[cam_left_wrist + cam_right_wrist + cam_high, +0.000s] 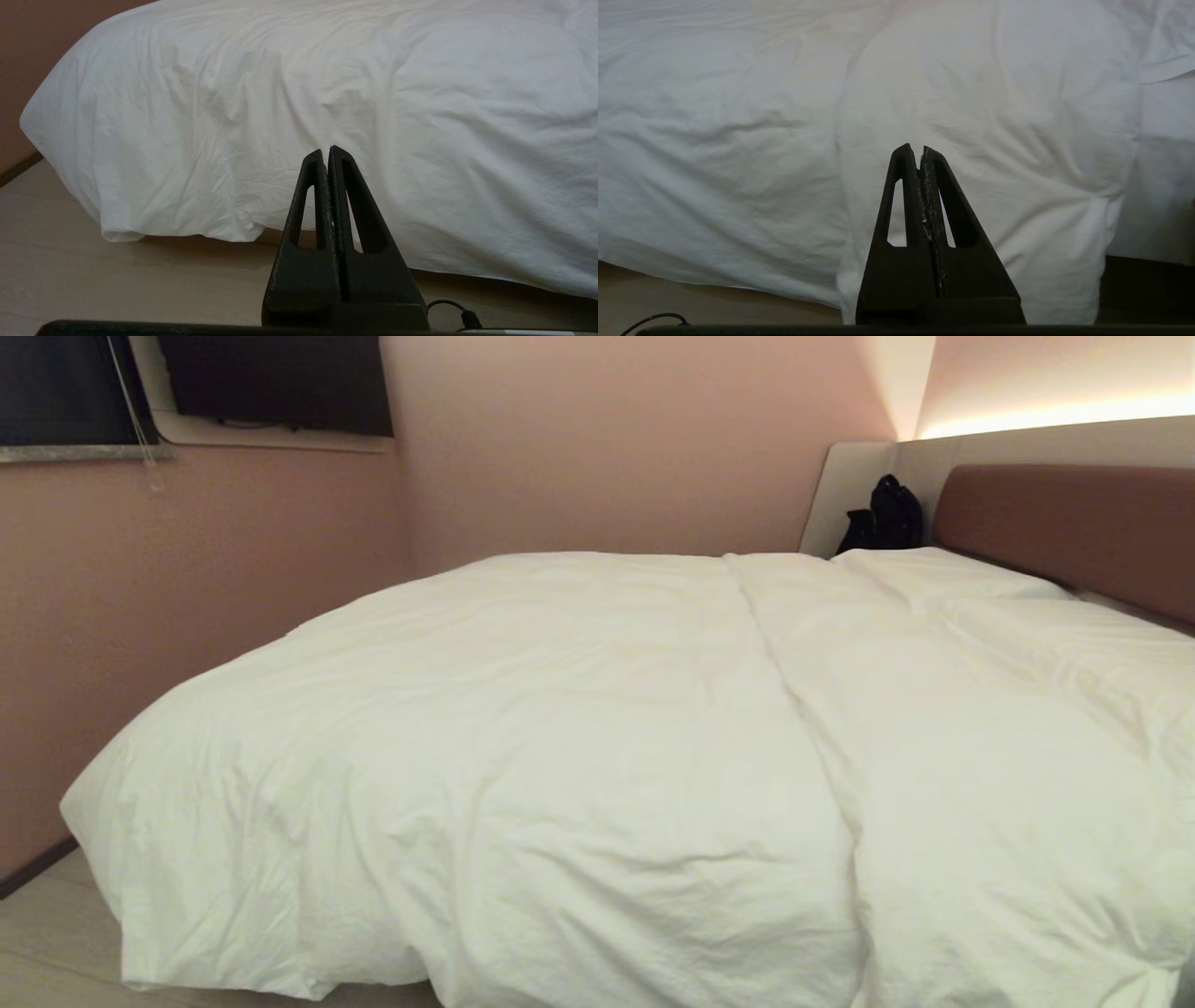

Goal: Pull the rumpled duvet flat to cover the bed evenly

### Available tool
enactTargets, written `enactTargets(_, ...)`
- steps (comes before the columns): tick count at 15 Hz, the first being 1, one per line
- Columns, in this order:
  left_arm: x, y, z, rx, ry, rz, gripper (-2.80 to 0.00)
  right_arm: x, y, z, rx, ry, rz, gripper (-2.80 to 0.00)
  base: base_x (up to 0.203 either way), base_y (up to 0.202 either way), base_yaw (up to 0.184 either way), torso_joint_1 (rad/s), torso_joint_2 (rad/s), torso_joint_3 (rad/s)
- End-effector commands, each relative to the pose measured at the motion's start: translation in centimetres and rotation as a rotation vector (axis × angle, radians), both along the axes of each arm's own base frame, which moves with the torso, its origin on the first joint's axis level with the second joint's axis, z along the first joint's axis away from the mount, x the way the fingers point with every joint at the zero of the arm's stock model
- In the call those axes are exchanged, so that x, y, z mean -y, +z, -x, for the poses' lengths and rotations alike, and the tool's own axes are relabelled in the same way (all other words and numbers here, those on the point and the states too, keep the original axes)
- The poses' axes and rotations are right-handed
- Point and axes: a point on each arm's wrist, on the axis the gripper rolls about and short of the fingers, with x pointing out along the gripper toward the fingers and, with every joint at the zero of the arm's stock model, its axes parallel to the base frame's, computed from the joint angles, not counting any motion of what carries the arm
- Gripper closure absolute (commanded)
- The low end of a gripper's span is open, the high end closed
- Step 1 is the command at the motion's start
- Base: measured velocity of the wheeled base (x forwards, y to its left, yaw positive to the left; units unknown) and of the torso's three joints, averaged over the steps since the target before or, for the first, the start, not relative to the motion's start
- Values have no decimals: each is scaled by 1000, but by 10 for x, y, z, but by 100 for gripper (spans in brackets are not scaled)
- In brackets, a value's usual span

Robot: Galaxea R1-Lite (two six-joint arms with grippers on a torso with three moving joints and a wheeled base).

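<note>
Here we hold both arms low in front of the bed's near side, neither one visible from the head camera. The left gripper (326,151) has its jaws pressed fully together with nothing between them; it points at the hanging edge of the duvet (327,93) and stands clear of the cloth. Below it we see the pale wood floor (93,280), and a thin black cable (451,308) beside the gripper base. The right gripper (915,149) is in the same condition: jaws closed tight, nothing gripped, tips aimed at the duvet's draped side without contact. White flecks mark the seam between its jaws.

From the head view, the duvet (579,737) covers the bed (1064,518) from the near edge to the far side. Its near-left corner hangs down close to the floor (47,933). The surface is puffy with soft creases. One long ridge runs from the near edge toward the far side, dividing the cover into a broad left section and a narrower right section. At the right, the cover meets a white pillow (943,574) lying against the brown padded headboard, which is set in a light grey panel.

Farther back, a black bag (887,518) rests at the far end of the headboard panel. Pink walls (607,448) enclose the far and left sides. A dark window (65,387) with a hanging cord sits high on the left wall, with a dark screen (280,383) next to it. A light strip (1055,415) glows above the headboard.
</note>
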Motion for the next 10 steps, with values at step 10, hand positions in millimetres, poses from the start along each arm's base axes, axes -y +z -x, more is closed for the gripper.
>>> enactTargets(10, 0, 0, 0, -1, 0, 0, 0, 0, 0, 0, 1, -1, 0, 0, 0, 195, -1, 2, 2, 3)
